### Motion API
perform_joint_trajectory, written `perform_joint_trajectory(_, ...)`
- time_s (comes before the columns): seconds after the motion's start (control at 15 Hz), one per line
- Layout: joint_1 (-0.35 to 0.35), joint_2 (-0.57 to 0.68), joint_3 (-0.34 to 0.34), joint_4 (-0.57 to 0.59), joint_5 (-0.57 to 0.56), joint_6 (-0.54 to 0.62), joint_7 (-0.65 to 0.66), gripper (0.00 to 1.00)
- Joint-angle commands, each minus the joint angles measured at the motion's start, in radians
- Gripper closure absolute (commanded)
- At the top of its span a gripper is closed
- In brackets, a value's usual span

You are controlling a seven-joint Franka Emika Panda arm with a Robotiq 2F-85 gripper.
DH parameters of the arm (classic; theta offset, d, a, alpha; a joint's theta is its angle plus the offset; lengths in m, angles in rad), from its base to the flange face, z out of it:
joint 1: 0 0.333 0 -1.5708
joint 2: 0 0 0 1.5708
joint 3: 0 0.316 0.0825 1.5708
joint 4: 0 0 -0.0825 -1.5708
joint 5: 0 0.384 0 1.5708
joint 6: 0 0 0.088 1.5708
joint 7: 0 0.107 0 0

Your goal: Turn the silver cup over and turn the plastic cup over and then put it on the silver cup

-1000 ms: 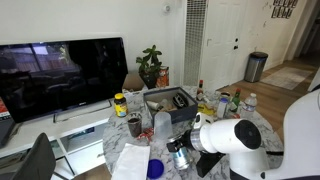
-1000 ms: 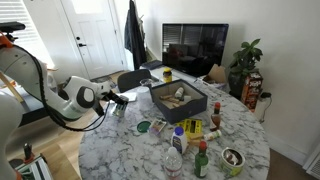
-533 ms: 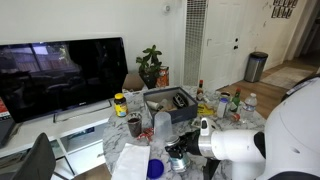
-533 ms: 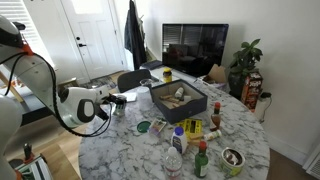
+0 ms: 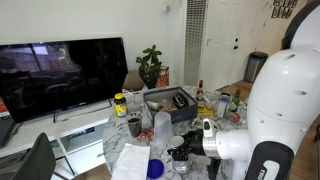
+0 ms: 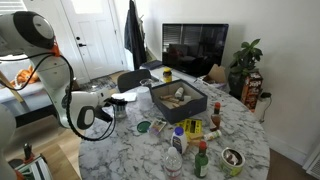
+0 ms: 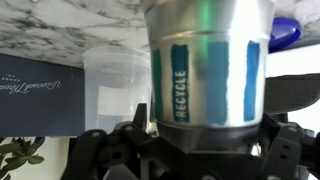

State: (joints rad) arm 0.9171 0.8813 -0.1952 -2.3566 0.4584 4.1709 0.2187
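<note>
While your fingers (image 7: 105, 152) open around the silver cup (image 7: 210, 70) on both sides, it fills the gap between them; the plastic cup (image 7: 115, 85) stands just beside it on the table (image 7: 60, 20).

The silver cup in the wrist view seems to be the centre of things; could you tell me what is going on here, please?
The robot arm is handling the silver cup: the cup fills the wrist view, with the jaws on either side of it and open. The plastic cup is close by on the marble table, and nothing is touching it. The two cups are not yet stacked.
</note>
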Motion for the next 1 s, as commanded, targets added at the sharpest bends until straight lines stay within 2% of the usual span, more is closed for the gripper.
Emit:
perform_joint_trajectory(0.0, -0.143, -0.087, 0.125, -0.063, -0.062, -0.004, -0.134, 0.0)
perform_joint_trajectory(0.4, -0.247, -0.308, 0.215, -0.2, -0.059, -0.128, -0.317, 0.0)
perform_joint_trajectory(0.6, -0.256, -0.466, 0.223, -0.259, -0.006, -0.331, -0.414, 0.0)
perform_joint_trajectory(0.73, -0.228, -0.546, 0.189, -0.251, 0.057, -0.449, -0.492, 0.0)
perform_joint_trajectory(0.8, -0.256, -0.424, 0.211, -0.199, 0.005, -0.333, -0.423, 0.0)
perform_joint_trajectory(0.93, -0.262, -0.467, 0.213, -0.2, 0.011, -0.359, -0.438, 0.0)
